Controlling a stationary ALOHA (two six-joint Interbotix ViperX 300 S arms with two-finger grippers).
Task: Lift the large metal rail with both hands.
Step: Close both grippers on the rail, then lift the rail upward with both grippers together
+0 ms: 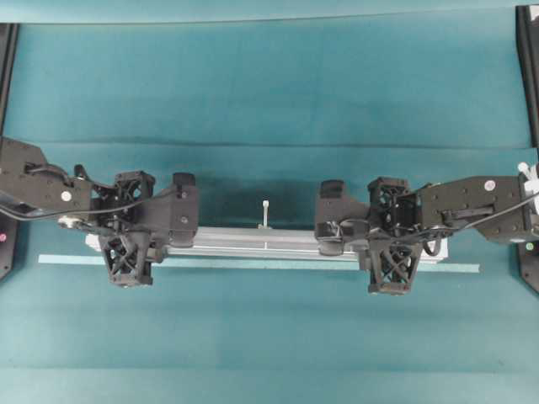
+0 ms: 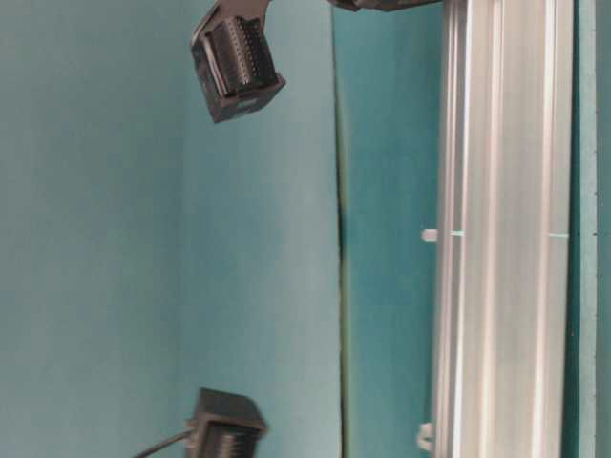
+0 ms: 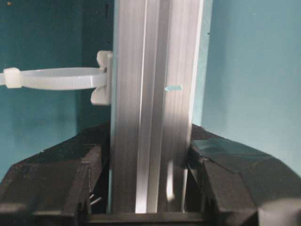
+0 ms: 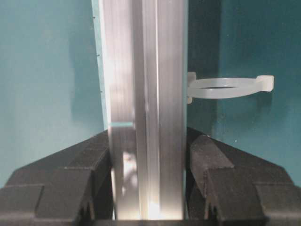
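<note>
The large metal rail [image 1: 261, 240] is a long grooved silver bar lying left to right across the teal table, seen close up in the table-level view [image 2: 506, 239]. A small white peg [image 1: 265, 210] stands at its far edge. My left gripper [image 1: 128, 231] straddles the rail near its left end. In the left wrist view its jaws [image 3: 150, 160] press both sides of the rail [image 3: 155, 94]. My right gripper [image 1: 389, 240] clamps the rail near its right end. The right wrist view shows its fingers [image 4: 207, 155] tight against the rail [image 4: 146, 70].
A thin pale tape strip [image 1: 253, 263] lies on the table just in front of the rail. White looped ties [image 3: 56, 77] [image 4: 225, 87] stick out from the rail's far side. Black frame posts [image 1: 526, 67] stand at the table's back corners.
</note>
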